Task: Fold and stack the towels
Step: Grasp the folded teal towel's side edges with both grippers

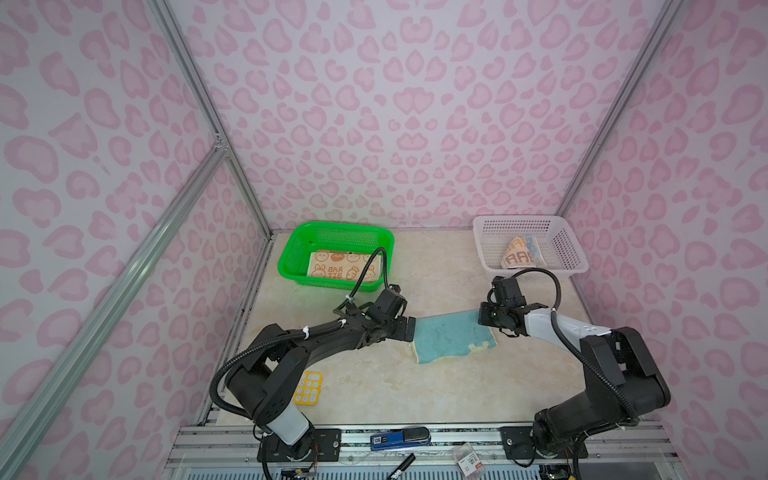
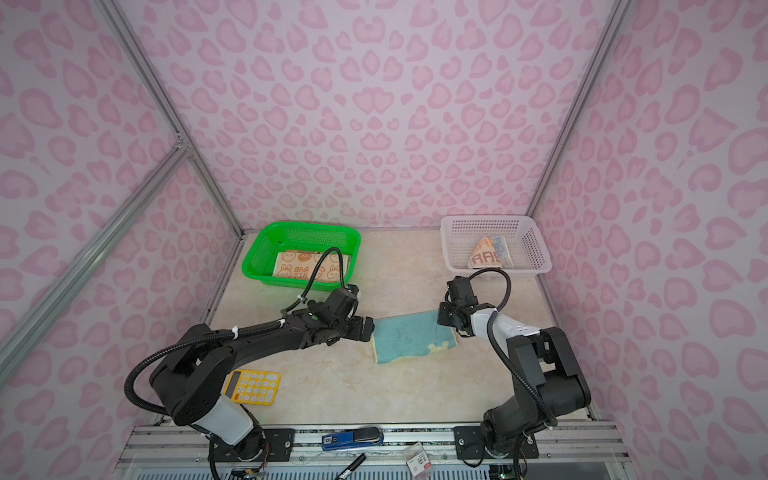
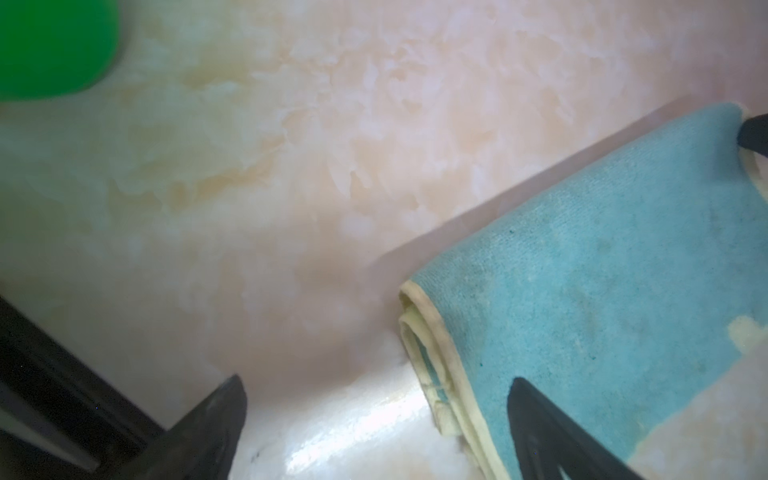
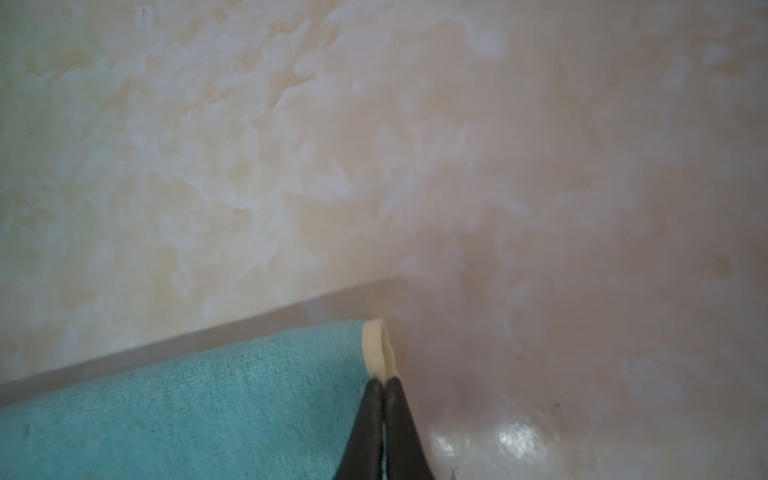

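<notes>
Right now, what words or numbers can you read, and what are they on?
"RAB BIT": beige towel in the green basket.
"RAB": cream towel in the white basket.
Too blurred: yellow calculator keys, blue stapler label, small packet label.

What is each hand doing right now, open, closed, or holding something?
Left hand: open, holding nothing, fingers straddling the folded end of the blue towel.
Right hand: closed, pinching the blue towel's cream edge.
</notes>
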Available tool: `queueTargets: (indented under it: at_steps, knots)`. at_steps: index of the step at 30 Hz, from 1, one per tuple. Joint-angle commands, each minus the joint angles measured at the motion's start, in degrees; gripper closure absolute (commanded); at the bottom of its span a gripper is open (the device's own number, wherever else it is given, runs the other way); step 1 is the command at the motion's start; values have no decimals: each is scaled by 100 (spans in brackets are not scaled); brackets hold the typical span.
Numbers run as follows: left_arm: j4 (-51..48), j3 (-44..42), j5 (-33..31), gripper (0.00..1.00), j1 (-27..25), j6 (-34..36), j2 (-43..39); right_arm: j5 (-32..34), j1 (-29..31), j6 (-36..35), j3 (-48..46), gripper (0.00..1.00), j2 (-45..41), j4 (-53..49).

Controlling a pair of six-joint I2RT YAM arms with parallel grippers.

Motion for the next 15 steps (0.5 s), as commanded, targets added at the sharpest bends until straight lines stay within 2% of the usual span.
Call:
queueTargets:
  at_steps: [1,6,12,15]
  knots:
    - [244,35,403,2,-22,-367,158,102,-51,-26,-16,100,63,80]
    - [429,70,763,5,-104,-637,479,6,-67,18,-170,100,-17,170]
    - [438,186,1016,11,-210,-811,736,-27,-67,-139,-264,65,-581,-64]
    - [470,181,1128,13,-214,-916,825,-34,-24,-351,-238,58,-1026,-350]
